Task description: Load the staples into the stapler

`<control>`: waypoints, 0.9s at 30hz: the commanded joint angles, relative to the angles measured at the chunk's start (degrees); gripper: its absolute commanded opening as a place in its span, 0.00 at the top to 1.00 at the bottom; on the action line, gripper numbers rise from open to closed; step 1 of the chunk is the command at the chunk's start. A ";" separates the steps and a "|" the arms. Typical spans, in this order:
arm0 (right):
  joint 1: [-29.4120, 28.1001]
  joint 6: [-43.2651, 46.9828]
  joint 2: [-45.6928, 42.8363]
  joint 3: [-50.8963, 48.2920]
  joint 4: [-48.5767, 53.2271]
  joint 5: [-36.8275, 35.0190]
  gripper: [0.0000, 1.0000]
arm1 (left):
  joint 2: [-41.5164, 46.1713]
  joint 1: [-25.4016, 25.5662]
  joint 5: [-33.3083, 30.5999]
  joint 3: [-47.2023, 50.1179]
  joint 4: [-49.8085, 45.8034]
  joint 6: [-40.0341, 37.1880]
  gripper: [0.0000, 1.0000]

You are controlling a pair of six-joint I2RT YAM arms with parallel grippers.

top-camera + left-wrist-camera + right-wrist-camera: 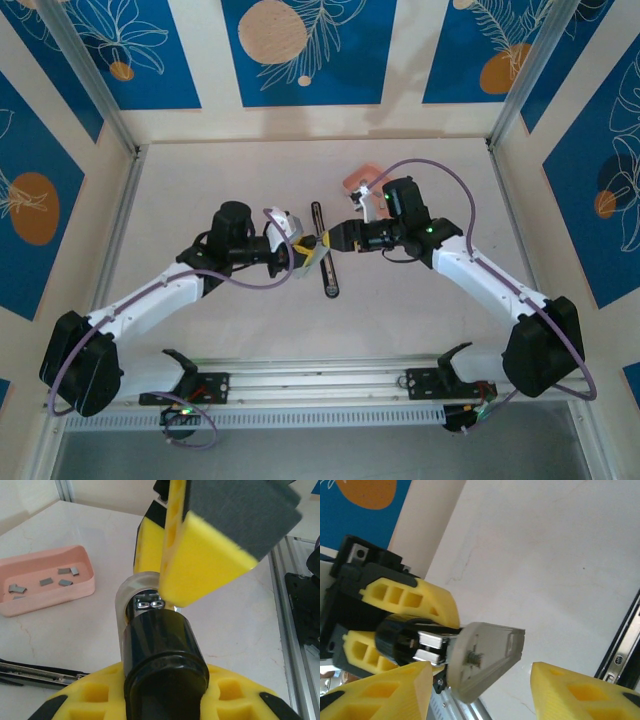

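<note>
The slim black stapler [318, 215] lies lengthwise on the table under both grippers; its silvery rail [35, 672] shows at the lower left of the left wrist view. My left gripper [305, 252] [165, 700] is shut on a rounded black stapler part [162, 645] that ends in silvery rails and a translucent grey end piece [487, 657]. My right gripper [335, 240] [480, 695] faces it and stands open, one finger on each side of that grey piece, with a clear gap on the right. Several staples [52, 580] lie in the pink tray [50, 602].
The pink tray [360, 177] sits behind the right gripper, toward the back of the white table. Aluminium frame posts [115, 235] run along both sides, and a mounting rail [320, 385] crosses the near edge. One right-gripper finger [210, 555] hangs close above the held part.
</note>
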State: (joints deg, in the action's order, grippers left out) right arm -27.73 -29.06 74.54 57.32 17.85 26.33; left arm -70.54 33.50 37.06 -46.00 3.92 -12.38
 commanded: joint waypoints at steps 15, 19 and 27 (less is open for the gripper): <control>3.27 -11.20 6.23 -14.98 -12.37 -3.64 0.55 | 2.45 -0.05 7.81 -0.19 12.25 5.08 1.00; 2.00 -12.32 7.73 -16.14 -14.96 -4.03 0.55 | 2.59 -0.09 7.69 -0.36 13.45 6.37 1.00; -0.11 -13.47 10.14 -16.12 -16.98 -4.86 0.54 | 4.22 -0.04 5.31 -0.91 16.72 9.35 1.00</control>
State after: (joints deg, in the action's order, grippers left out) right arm -25.04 -42.06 82.39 42.28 0.32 20.95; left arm -70.41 32.73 36.49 -43.75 4.62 -4.34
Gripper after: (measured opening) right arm 0.456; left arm 0.238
